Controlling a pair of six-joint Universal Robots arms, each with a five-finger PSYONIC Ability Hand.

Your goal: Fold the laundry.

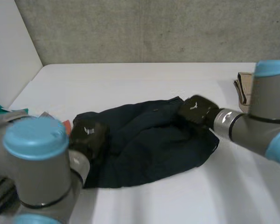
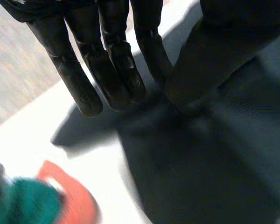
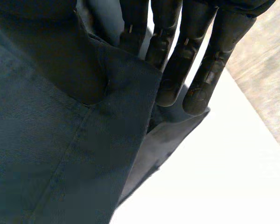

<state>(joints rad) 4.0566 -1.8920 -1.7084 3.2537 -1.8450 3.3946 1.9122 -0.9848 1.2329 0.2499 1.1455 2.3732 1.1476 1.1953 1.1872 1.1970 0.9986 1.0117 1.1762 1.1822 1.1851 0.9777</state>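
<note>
Crumpled on the white table [image 1: 130,84], the dark navy cloth garment [image 1: 149,144] was pinched for folding at its left edge by the left hand [image 1: 86,135] and, seemingly, its right corner by the right hand [image 1: 196,109]; a joint lift-and-fold was judged due.

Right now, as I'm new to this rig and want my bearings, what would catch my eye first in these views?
A dark navy garment lies crumpled in the middle of the white table. The left robot hand pinches its left edge and the right robot hand its far right corner. Green and orange cloth lies on the table beside the left robot hand.
</note>
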